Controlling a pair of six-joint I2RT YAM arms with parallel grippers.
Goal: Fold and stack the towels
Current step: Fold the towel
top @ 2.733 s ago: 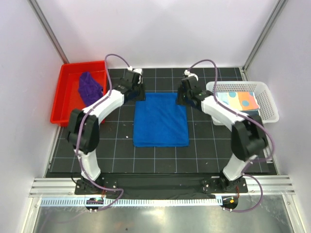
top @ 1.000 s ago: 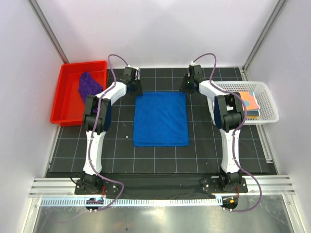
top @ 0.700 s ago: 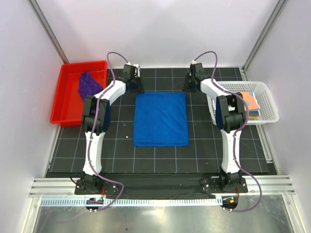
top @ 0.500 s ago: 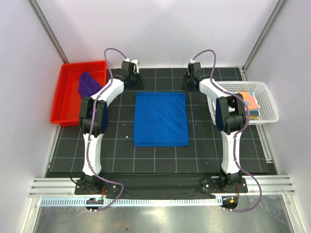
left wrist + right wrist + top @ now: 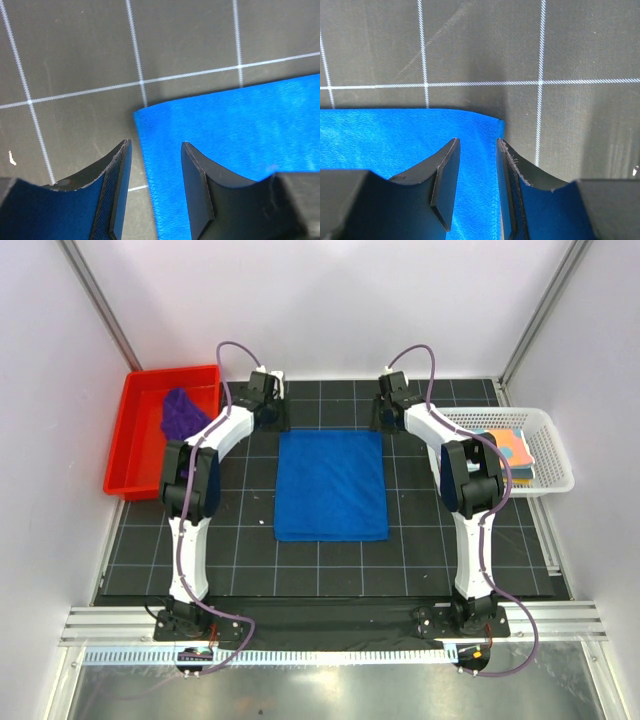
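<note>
White walls are closing in a black gridded mat (image 5: 420, 560), and a blue towel (image 5: 331, 486) is lying flat in the middle of it as a neat rectangle. The left gripper (image 5: 152, 150) is hanging over the towel's far left corner with its jaws standing apart and clamping nothing; one finger is sitting over bare mat, the other over the cloth, and the towel's side edge is running through the gap. The right gripper (image 5: 477, 145) is hovering over the far right corner, its jaws also parted, more narrowly, with the cloth's edge showing between them. A purple towel (image 5: 185, 417) is lying bunched in a red tray (image 5: 125, 455) at the left. A patterned towel (image 5: 510, 448) is resting in a white basket (image 5: 555, 455) at the right.
</note>
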